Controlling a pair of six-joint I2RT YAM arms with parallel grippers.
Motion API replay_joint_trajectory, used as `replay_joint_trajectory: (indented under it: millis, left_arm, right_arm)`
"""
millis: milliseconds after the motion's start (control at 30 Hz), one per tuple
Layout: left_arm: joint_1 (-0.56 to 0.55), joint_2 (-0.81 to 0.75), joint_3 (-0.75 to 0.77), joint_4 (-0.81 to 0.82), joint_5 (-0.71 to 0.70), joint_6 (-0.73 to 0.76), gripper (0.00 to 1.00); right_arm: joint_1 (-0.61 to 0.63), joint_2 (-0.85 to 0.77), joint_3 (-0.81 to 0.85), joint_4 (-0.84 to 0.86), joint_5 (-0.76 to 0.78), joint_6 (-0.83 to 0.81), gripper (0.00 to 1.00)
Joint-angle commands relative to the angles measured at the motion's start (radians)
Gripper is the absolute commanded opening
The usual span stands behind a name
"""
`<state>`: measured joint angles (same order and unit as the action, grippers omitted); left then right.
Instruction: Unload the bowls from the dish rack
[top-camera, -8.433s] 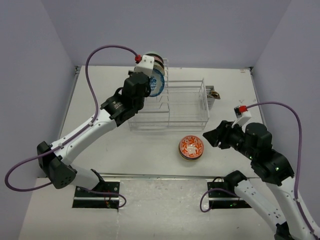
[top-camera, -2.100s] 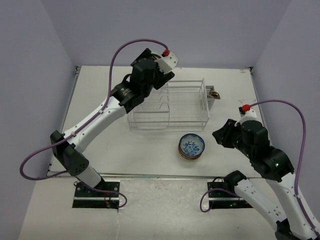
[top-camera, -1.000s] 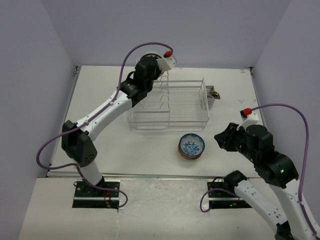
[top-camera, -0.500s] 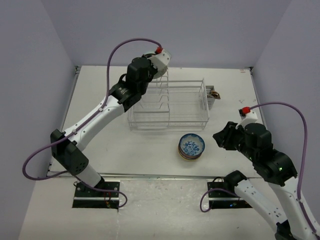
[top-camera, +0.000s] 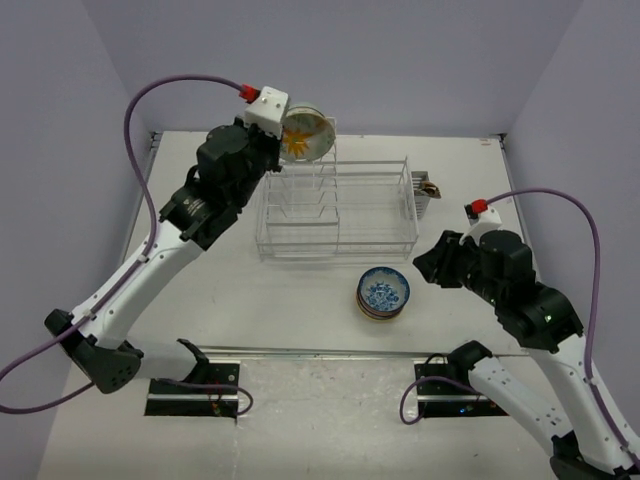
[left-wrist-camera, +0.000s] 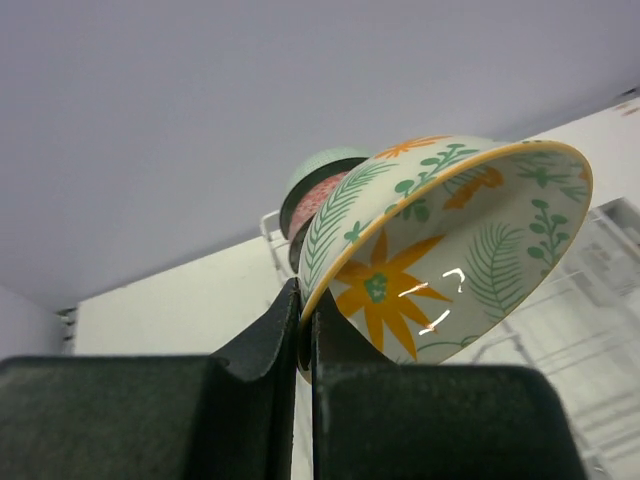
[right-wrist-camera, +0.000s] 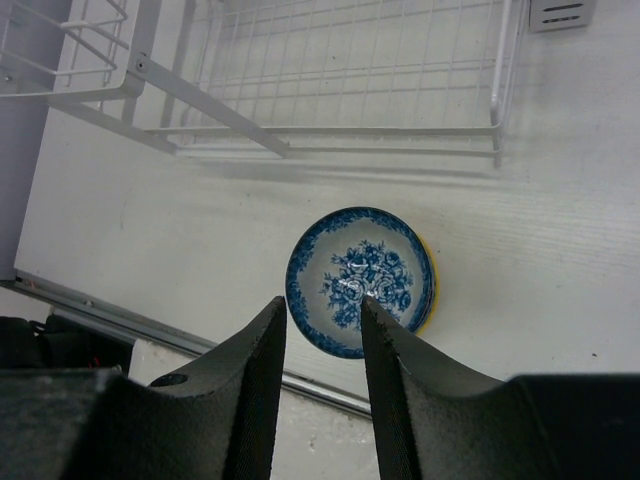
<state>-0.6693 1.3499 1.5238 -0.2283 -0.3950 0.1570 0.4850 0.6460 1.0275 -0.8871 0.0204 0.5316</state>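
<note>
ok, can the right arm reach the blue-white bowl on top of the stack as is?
Probably yes: the right gripper is open and facing the blue-white bowl, with nothing between them.

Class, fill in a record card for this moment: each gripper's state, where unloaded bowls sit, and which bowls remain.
Left gripper: shut on the rim of the yellow floral bowl, above the dish rack
Right gripper: open, empty, facing the blue-white bowl
Unloaded: blue-white bowl stacked on another, in front of the rack
Remaining: green bowl and a reddish bowl behind the held one
</note>
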Motion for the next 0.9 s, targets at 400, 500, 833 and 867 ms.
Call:
replay_joint_trajectory:
  millis: [400, 500, 833, 867]
  left_arm:
    - [-0.079, -0.386, -0.407, -0.353, 0.705, -0.427, 0.00]
    - [-0.142, -0.432, -0.511, -0.368, 0.720, -0.445, 0.00]
    - [-0.168, -0.354, -0.766, -0.373, 0.541, -0.533, 0.00]
    - [-0.168, -0.335, -0.777, -0.359, 0.542, -0.531, 0.00]
  right_arm:
    - [0.001, -0.006, 0.068, 0.005, -0.023, -0.048, 0.39]
    - [0.001, -0.012, 0.057, 0.000, -0.025, -0.045, 0.40]
    - [0.000, -0.019, 0.036, -0.024, -0.036, -0.053, 0.41]
    - [0.001, -0.017, 0.033, -0.024, -0.039, -0.053, 0.41]
